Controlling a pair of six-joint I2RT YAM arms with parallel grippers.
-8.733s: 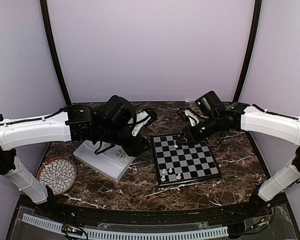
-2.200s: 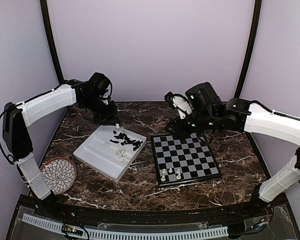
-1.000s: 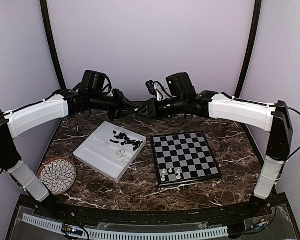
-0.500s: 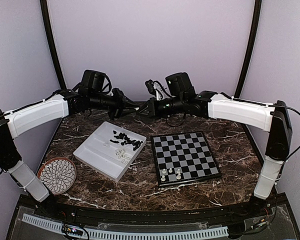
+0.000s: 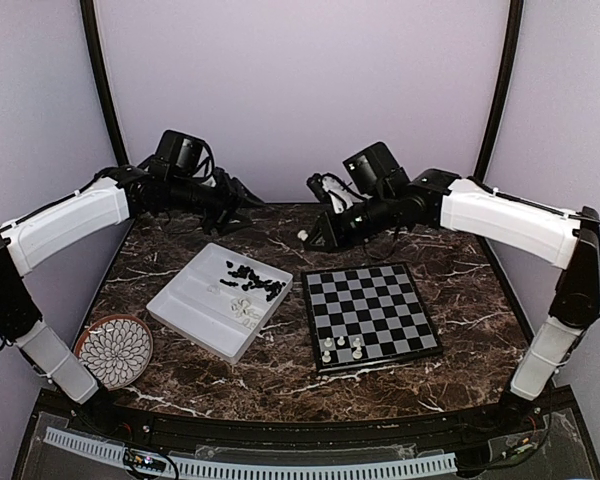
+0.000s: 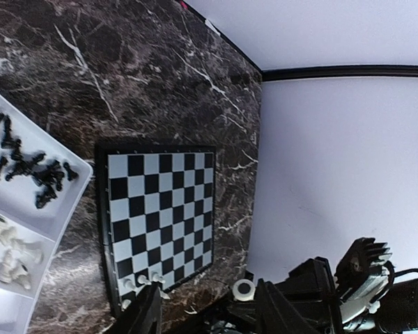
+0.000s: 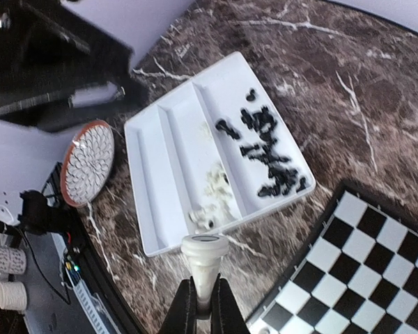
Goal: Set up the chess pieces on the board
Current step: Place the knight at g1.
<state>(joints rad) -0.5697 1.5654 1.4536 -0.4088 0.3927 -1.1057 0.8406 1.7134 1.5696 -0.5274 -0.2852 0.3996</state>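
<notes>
Both arms have drawn apart from their meeting point at the back of the counter (image 5: pixel 460 330): the left has shifted a little to the left, and the right has pulled toward the board's (image 5: pixel 370 315) far left corner. The right pincer (image 7: pixel 203 299) is pressed onto a white chess piece (image 7: pixel 204 252), pinching its narrow upper part so the round base points away from the fingers. That grip probably suits lowering it base-first onto a square. From the overhead camera the piece hangs between the white divided tray (image 5: pixel 195 300) and the board, touching neither. The left pincer (image 6: pixel 207 309) is spread with nothing between its fingers, and it keeps well back, likely to leave the right arm a free path. Five white pieces (image 5: pixel 341 347) already stand close together on the board's near rows toward its left side, while the other squares are bare. Loose black pieces (image 5: pixel 255 280) lie heaped in the tray's far compartment, and a small cluster of white ones (image 5: pixel 243 310) lies in the next. So the setup looks barely begun. A round patterned plate (image 5: pixel 113 350) sits near the counter's left front corner, apart from everything else. Next, the held piece seemingly needs carrying down to the near white rows, where crowding against the five standing pieces could topple them.
</notes>
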